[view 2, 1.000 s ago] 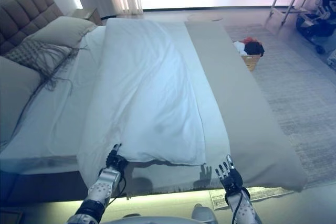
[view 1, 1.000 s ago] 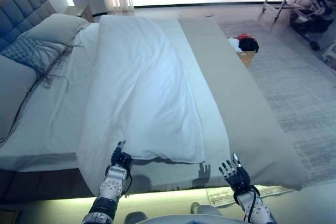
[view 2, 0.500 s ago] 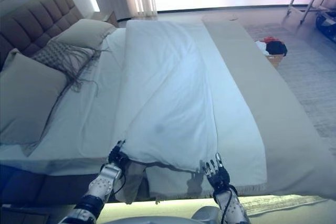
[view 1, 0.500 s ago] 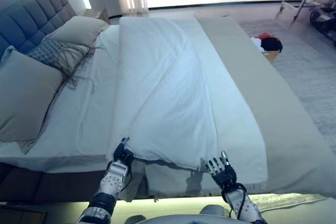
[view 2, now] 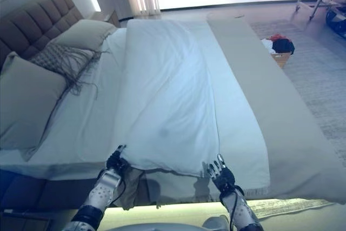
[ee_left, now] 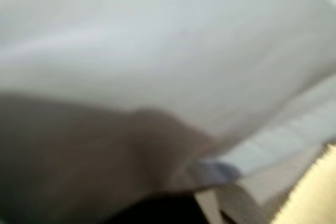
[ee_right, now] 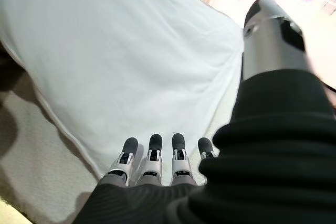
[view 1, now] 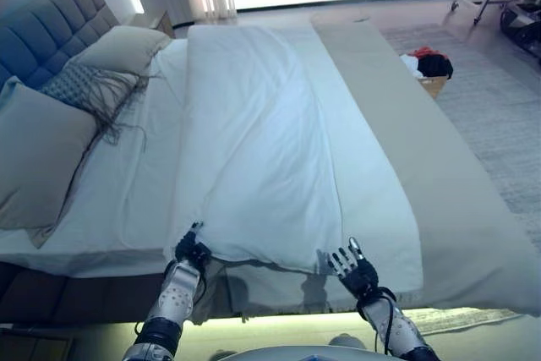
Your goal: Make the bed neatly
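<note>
1. Gripping the near-left corner of the white duvet is the left hand, fingers curled into the cloth at the bed's near edge; its own wrist view shows only fabric up close.
2. Right hand hovers w/ fingers spread straight, holding nothing, just beside the duvet's near-right corner.
3. Duvet lies crosswise over the bed's middle, folded narrow, bare sheet showing toward the headboard edge. A taupe bed runner covers the foot-side edge.
4. Risks, as I judge them:
   - only one corner held, so a pull prob. drags the duvet skewed & bunches it.
   - right hand may close on the runner or sheet instead of the duvet corner, since layers overlap there.
   - near edge already droops over the bed's side; too much tug could slide it off.
5. Count: 1 duvet, 1 runner, 3 cushions at the headboard edge: grey cushion, fringed cushion, beige pillow. 1 basket w/ clothes on the floor beyond the bed.
</note>
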